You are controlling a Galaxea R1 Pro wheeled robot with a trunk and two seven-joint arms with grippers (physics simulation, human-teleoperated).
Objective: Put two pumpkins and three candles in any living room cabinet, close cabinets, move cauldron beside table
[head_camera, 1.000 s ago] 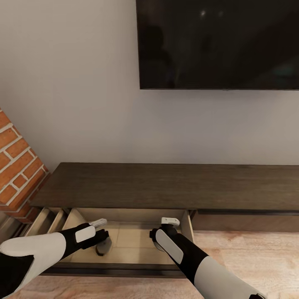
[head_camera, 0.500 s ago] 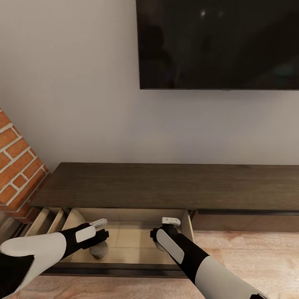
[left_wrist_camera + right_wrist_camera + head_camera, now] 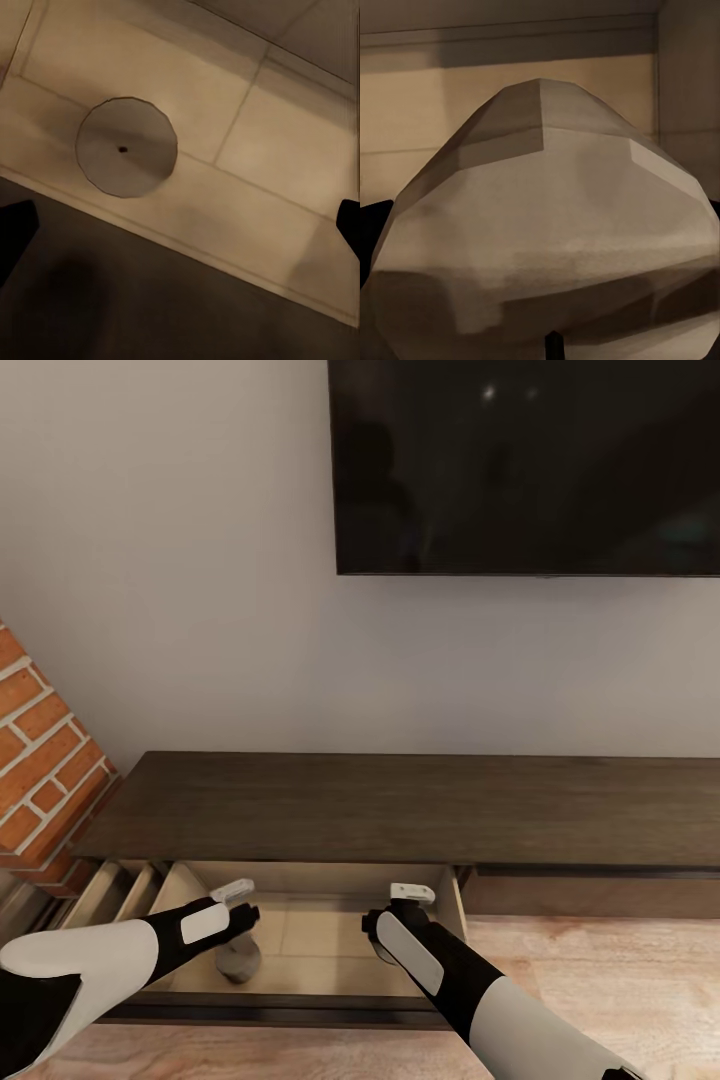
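The dark brown cabinet (image 3: 400, 805) stands against the wall with its left drawer (image 3: 320, 935) pulled out, showing a pale beige inside. One beige candle (image 3: 238, 958) stands upright on the drawer floor; in the left wrist view the candle (image 3: 126, 147) shows from above with its dark wick. My left gripper (image 3: 244, 926) hangs just above it, open, its fingertips (image 3: 15, 238) spread wide and apart from the candle. My right gripper (image 3: 382, 942) is inside the drawer's right half, shut on another candle (image 3: 547, 225), which the arm hides in the head view. The pumpkins and the cauldron are out of view.
A dark TV (image 3: 525, 465) hangs on the wall above the cabinet. A brick column (image 3: 40, 770) stands at the left, with beige slanted panels (image 3: 110, 892) beside the open drawer. The drawer front (image 3: 590, 895) to the right is shut. Wood floor (image 3: 600, 980) lies in front.
My left gripper opened and let go of its candle, which now stands on the drawer floor. The gripper has risen slightly. The right arm has hardly moved.
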